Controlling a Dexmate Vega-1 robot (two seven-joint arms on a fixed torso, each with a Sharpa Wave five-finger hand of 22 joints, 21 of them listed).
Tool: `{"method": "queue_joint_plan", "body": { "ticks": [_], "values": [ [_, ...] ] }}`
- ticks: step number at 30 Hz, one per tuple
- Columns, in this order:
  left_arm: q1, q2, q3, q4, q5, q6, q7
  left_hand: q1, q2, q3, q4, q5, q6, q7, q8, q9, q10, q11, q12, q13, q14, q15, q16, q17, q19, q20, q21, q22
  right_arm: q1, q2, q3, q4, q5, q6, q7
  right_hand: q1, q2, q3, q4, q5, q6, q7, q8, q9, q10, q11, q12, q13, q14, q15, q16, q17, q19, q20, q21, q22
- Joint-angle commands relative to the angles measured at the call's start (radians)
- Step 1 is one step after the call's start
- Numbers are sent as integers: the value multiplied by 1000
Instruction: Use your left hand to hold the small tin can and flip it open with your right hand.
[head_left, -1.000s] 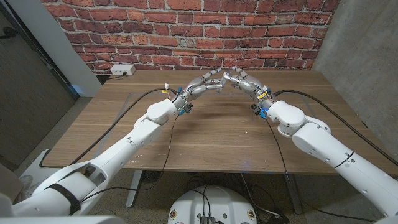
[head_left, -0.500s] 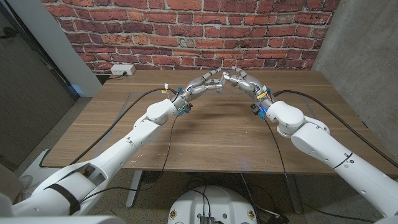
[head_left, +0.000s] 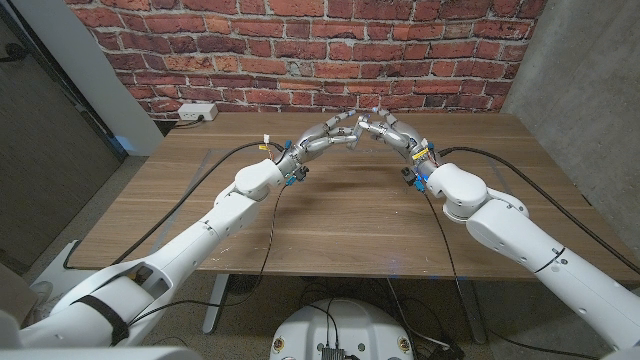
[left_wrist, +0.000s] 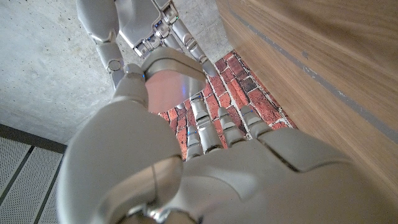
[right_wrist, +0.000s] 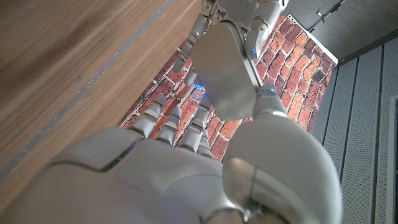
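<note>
Little is changed since a second ago: the small tin can (left_wrist: 166, 79) is kept pinched by the left hand (head_left: 328, 137) so its lid can be pried by the fingers of the right hand (head_left: 390, 131), closed on its rim.

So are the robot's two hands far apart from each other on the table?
No, in the head view the left hand and the right hand meet fingertip to fingertip at the far middle of the wooden table.

A wooden table (head_left: 330, 215) (plank-grained, brown) carries black cables (head_left: 205, 180), which trail across its top on both sides toward its front edge.
</note>
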Motion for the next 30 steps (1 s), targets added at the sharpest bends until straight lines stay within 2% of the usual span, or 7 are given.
{"method": "queue_joint_plan", "body": {
  "ticks": [1, 16, 25, 26, 30],
  "values": [
    [2, 3, -3, 0, -7, -2, -7, 17, 27, 15, 8, 7, 7, 2, 1, 3, 107, -96, 6, 3, 10, -124, 6, 2, -2, 0, 1, 3, -10, 8, 5, -6, -1, -5, -31, 22, 19, 17, 1, 7, 18, -7, 10, 0, 62, -38, 9, 9, 14, -119, 8, 3, 11, -4, 4, 3],
    [-8, -3, 5, 6, -5, 2, -18, 15, 26, 15, 9, 6, 9, -3, 0, 2, 113, -96, 5, 5, 14, -127, 5, 2, -2, -3, 1, 3, -23, 9, 17, -6, 8, 7, -36, 52, 29, 27, 2, 4, 57, -24, 16, -1, 124, -39, 28, 22, 48, -142, 13, 3, 19, -19, 4, 3],
    [-17, -12, 8, 17, -17, 4, -38, 14, 25, 16, 9, 6, 8, 2, -1, 2, 117, -96, 6, 6, 15, -128, 5, 2, -1, 1, 1, 3, -30, 7, 29, -1, 29, 19, -25, 62, 31, 31, 0, 5, 62, -26, 16, -1, 133, -39, 30, 25, 54, -149, 13, 2, 19, -22, 3, 3],
    [-18, -13, 8, 19, -20, 4, -42, 13, 25, 16, 9, 6, 11, -4, 0, 2, 118, -96, 6, 7, 19, -132, 6, 2, 0, -5, 1, 3, -30, 5, 29, 3, 31, 25, -18, 64, 31, 31, 0, 5, 62, -26, 16, -1, 133, -39, 30, 25, 54, -149, 12, 2, 19, -21, 3, 3],
    [-18, -15, 7, 21, -27, 6, -46, 13, 27, 17, 9, 6, 15, -2, 1, 2, 123, -96, 8, 8, 24, -132, 8, 2, 0, -2, 1, 3, -33, 5, 31, 8, 42, 31, -11, 86, 39, 43, -6, 11, 60, -24, 13, 0, 132, -39, 27, 28, 53, -148, 8, 2, 17, -21, 2, 3]
  ]
}}
